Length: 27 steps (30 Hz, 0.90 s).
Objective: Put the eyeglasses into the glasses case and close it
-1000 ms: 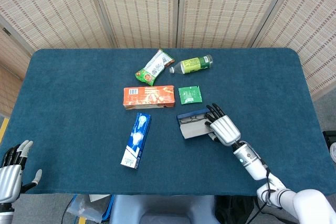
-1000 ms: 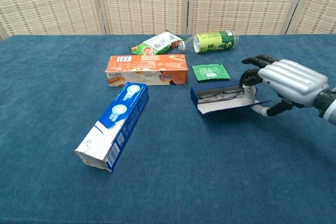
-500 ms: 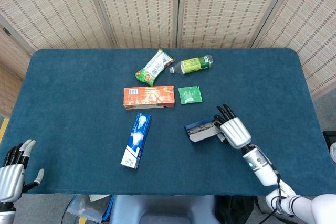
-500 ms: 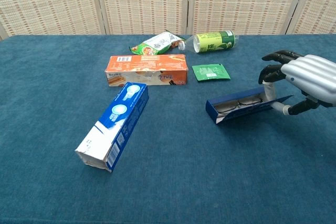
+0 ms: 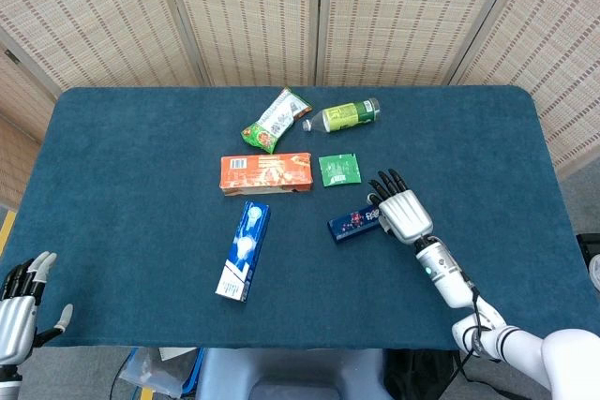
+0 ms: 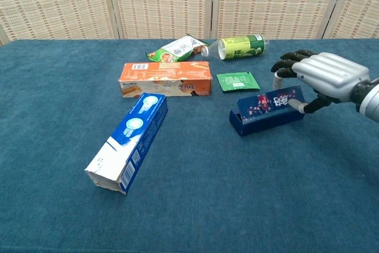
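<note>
The dark blue glasses case (image 5: pixel 354 224) (image 6: pixel 266 112) lies right of the table's middle. Its patterned lid stands swung up over the tray, almost closed. The eyeglasses are hidden inside it. My right hand (image 5: pixel 403 214) (image 6: pixel 325 78) is at the case's right end, with the fingers curled above and behind the lid and the thumb on its front face. My left hand (image 5: pixel 17 302) shows only in the head view. It hangs off the table's near left corner with its fingers apart and holds nothing.
An orange box (image 5: pixel 266 173) (image 6: pixel 166 79) and a green sachet (image 5: pixel 338 170) (image 6: pixel 237 81) lie just behind the case. A blue toothpaste box (image 5: pixel 244 249) (image 6: pixel 127 141) is to its left. Further back are a green bottle (image 5: pixel 345 115) and a snack bag (image 5: pixel 276 120).
The right hand dragged the open case to the right, then swung the lid up and over the glasses. The case now sits nearly closed. The left hand barely moved.
</note>
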Tool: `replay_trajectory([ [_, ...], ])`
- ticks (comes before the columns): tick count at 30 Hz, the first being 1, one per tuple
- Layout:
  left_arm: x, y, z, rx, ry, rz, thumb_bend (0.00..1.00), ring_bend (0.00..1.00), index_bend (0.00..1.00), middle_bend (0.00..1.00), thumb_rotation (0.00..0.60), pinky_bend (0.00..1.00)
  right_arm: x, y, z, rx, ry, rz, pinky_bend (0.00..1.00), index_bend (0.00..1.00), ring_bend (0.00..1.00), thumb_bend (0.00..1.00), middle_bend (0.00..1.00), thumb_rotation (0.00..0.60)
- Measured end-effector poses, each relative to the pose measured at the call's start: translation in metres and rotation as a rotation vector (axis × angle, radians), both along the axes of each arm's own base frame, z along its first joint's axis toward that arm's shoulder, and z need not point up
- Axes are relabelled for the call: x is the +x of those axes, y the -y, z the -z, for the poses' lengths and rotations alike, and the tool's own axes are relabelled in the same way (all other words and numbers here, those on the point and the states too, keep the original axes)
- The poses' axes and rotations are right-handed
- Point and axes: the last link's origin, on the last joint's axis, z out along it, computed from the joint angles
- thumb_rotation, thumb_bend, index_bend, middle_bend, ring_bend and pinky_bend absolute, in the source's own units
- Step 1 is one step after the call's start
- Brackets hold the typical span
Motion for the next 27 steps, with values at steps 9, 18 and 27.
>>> replay_trajectory([
  [9,-0.004,0.003,-0.002,0.003,0.002,-0.02,0.36,0.0,0.0,0.0,0.6,0.0,0.015,0.016,0.007,-0.008,-0.007,0.023,0.0,0.08,0.0,0.4,0.03,0.6],
  [18,-0.004,0.003,0.0,-0.001,0.006,-0.019,0.36,0.0,0.0,0.0,0.6,0.0,0.019,0.004,-0.001,0.057,0.037,0.025,0.0,0.08,0.0,0.29,0.03,0.6],
  [27,-0.004,0.004,-0.001,0.0,0.003,-0.023,0.36,0.0,0.0,0.0,0.6,0.0,0.008,0.006,0.007,0.11,-0.08,0.11,0.0,0.17,0.0,0.29,0.03,0.6],
])
